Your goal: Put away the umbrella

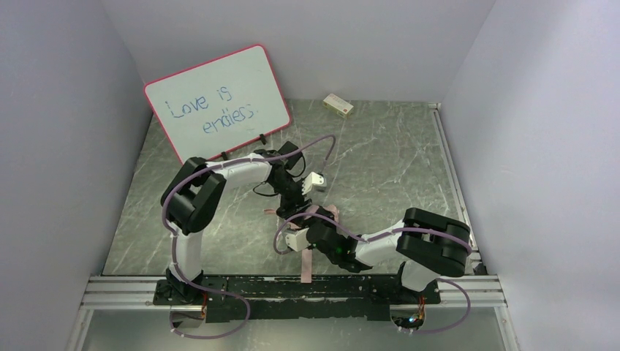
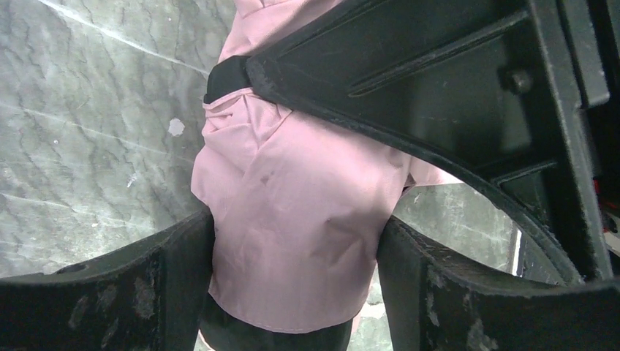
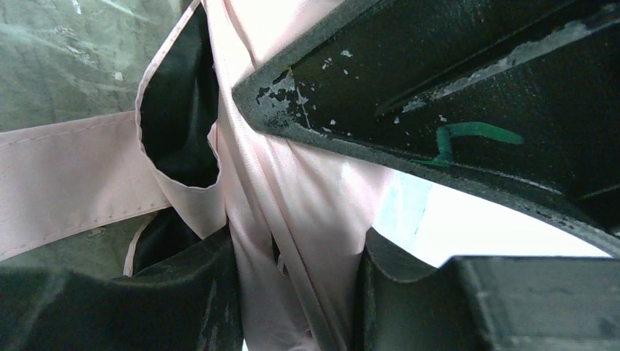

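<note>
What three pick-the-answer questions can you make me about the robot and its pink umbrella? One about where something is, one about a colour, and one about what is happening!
1. Where does the whiteboard stand?
A) at the back left of the table
B) at the front right
C) lying flat in the middle

2. What colour is the umbrella on the outside?
A) green
B) pale pink
C) yellow

3. What are the left fingers doing?
A) hanging open in the air
B) gripping the whiteboard
C) pressing on both sides of the umbrella

Answers:
1 A: the top view shows it near the back left corner.
2 B: both wrist views show pale pink cloth.
3 C: the left wrist view shows the cloth filling the gap between them.
</note>
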`<state>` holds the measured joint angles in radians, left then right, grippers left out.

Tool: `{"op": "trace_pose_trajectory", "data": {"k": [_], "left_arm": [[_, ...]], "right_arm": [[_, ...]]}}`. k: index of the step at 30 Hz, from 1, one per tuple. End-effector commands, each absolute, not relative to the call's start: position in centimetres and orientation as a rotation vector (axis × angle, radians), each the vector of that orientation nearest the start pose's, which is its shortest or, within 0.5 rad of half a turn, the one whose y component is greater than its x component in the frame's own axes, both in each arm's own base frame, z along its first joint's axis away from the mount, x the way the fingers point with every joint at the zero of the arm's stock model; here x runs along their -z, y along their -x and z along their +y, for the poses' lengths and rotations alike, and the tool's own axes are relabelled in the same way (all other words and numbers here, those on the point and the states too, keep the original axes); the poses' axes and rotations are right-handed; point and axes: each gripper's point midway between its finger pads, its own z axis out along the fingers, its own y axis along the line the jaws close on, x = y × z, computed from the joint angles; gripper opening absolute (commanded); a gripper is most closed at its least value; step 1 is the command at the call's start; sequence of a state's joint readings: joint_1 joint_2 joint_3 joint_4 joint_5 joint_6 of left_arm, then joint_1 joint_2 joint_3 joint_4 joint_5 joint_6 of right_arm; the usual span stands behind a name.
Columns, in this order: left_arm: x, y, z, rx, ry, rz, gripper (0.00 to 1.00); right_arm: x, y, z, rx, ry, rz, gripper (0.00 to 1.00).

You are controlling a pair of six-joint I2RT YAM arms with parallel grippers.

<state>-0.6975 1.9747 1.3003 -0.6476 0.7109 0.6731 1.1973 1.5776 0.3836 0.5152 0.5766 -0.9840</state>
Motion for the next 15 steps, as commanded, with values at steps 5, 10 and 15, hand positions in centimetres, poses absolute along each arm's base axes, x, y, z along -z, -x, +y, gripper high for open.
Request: {"op": "trace_pose_trajectory", "data": {"k": [5, 10, 15], "left_arm": [[0.8, -22.6, -30.0, 0.931, -1.848, 2.151, 0.7], [1.4, -22.4, -29.9, 0.899, -1.874, 2.153, 0.54], [1.8, -22.1, -29.4, 0.845, -1.893, 2.174, 0.36]], "right_arm": [[1.9, -20.5, 21.3, 0.519, 2.005, 1.304, 0.0], [1.8, -20.5, 21.5, 0.514, 1.998, 1.3, 0.0], [1.5, -20.6, 21.8, 0.502, 1.979, 1.299, 0.0]]}}
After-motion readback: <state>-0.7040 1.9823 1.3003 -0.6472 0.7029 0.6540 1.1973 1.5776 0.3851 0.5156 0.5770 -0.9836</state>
